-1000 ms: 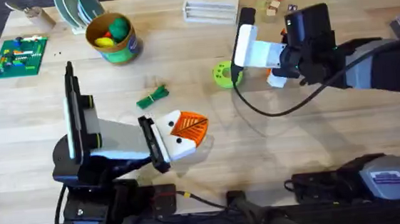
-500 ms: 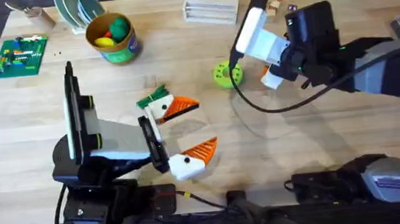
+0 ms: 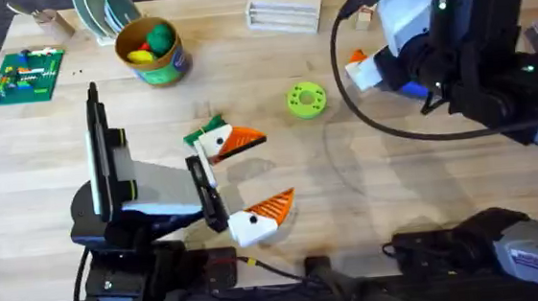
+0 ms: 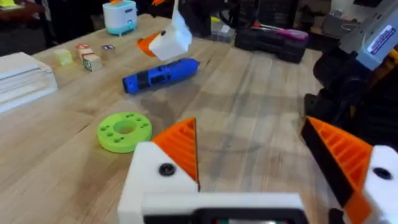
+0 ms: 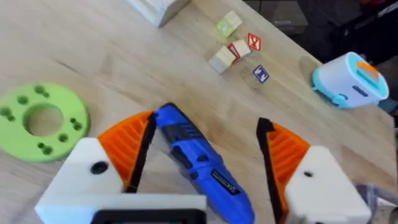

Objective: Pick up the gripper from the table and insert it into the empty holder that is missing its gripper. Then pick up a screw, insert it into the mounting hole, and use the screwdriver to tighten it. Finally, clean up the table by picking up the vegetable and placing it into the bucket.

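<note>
The blue screwdriver lies on the table between the orange fingers of my right gripper, which is open and hangs over it. Overhead, the right gripper is raised large at the far right, with a bit of the screwdriver showing under it. My left gripper is open low over the table, one finger right beside the dark green vegetable. The bucket stands far left with toys inside. The loose gripper, the holder and the screw are out of view.
A lime green disc lies mid-table between the arms. A stack of white plates and small wooden blocks sit at the far edge, and a pale blue gadget is at the far right. A green toy-brick board lies far left.
My left gripper went from shut to open, one finger ending beside the vegetable. The right arm rose and swung toward the far right, over the screwdriver.
</note>
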Robot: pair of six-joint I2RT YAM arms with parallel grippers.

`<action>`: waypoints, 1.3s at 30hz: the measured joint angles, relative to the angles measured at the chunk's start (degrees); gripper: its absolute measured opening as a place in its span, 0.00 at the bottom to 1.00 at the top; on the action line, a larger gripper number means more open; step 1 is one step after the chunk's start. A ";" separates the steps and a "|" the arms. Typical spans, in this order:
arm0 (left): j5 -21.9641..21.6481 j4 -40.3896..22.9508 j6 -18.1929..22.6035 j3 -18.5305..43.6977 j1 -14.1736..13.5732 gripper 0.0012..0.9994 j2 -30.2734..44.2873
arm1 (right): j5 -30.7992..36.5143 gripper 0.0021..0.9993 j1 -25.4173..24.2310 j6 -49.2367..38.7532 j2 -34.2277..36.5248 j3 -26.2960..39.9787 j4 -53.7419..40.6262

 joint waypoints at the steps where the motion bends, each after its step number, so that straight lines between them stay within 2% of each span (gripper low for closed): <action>1: 0.01 0.00 0.00 0.00 0.00 0.98 -0.01 | -0.08 0.99 0.22 1.51 -0.50 0.00 0.02; 5: 0.00 -0.02 0.04 0.00 0.00 0.99 0.00 | -0.12 0.99 2.34 6.30 -1.19 0.00 0.00; 11: -1.43 0.27 -0.27 0.00 0.00 0.99 0.00 | -0.34 0.99 6.84 8.64 -1.21 0.00 -0.11; 14: -5.43 -0.29 -3.40 0.69 0.00 0.99 -0.01 | -0.38 0.99 8.36 9.02 -1.20 0.00 0.01; 17: -11.19 -5.11 -6.76 3.69 0.00 0.99 0.00 | -0.38 0.99 9.19 9.39 -1.21 0.00 0.65; 20: -17.22 -14.25 -8.46 9.74 0.00 0.99 0.00 | -0.38 0.99 9.53 9.48 -1.21 0.00 2.34; 25: -30.01 -32.65 -9.12 25.46 0.00 0.99 1.90 | -0.41 0.99 9.60 9.89 -1.21 0.00 7.98; 33: -47.40 -55.76 -7.19 50.20 0.00 0.99 16.08 | -0.49 0.99 9.62 10.61 -1.19 0.00 12.48; 36: -52.73 -62.67 -6.11 57.25 0.00 0.99 22.82 | -0.50 0.99 9.64 11.84 -1.20 0.00 12.48; 39: -57.35 -64.78 -5.48 61.83 0.00 0.99 28.51 | -0.49 0.99 9.62 13.05 -1.21 0.00 12.48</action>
